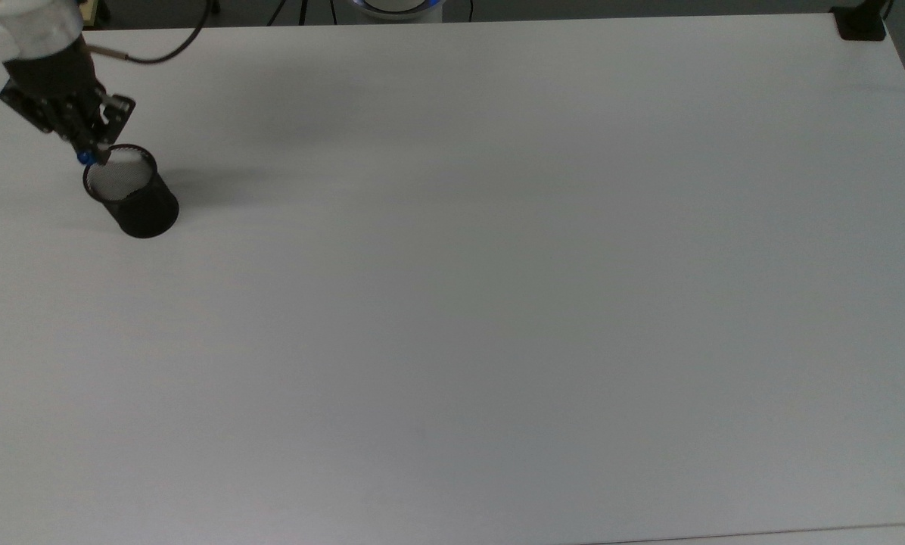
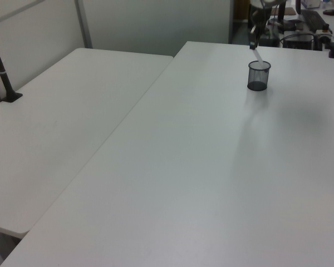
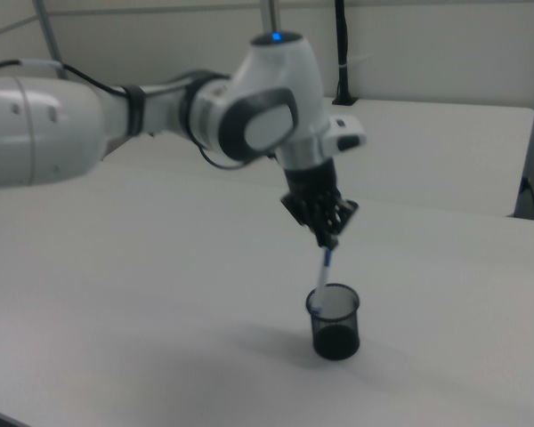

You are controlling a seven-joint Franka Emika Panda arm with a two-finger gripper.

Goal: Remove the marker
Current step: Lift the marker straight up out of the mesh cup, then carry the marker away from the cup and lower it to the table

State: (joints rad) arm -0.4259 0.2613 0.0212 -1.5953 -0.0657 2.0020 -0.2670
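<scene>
Tool (image 3: 328, 237) closed on the upper end of the marker (image 3: 323, 272), gripping it just below the blue tip that shows at the tool in the top view (image 1: 84, 157). In the right view the marker hangs tilted from the tool, white barrel slanting down toward the right view's left, and its lower end meets the rim of the cup (image 3: 335, 321) on the near-left side; whether the lower end is inside the cup or only level with the rim cannot be told from here.

Left view: white barrel (image 2: 256, 54) runs from the tool (image 2: 253, 44) down to the cup (image 2: 259, 75) opening, tilted.

Cup: 1 black mesh cup, upright on the worktop (image 1: 498, 303). In the top view the cup (image 1: 132, 193) stands near the top view's left edge, the tool (image 1: 89, 147) just above and to the left of its rim, arm body entering from the upper left corner (cable looped behind it).

A 2nd white table (image 2: 55, 122) adjoins the worktop on the left view's left.
</scene>
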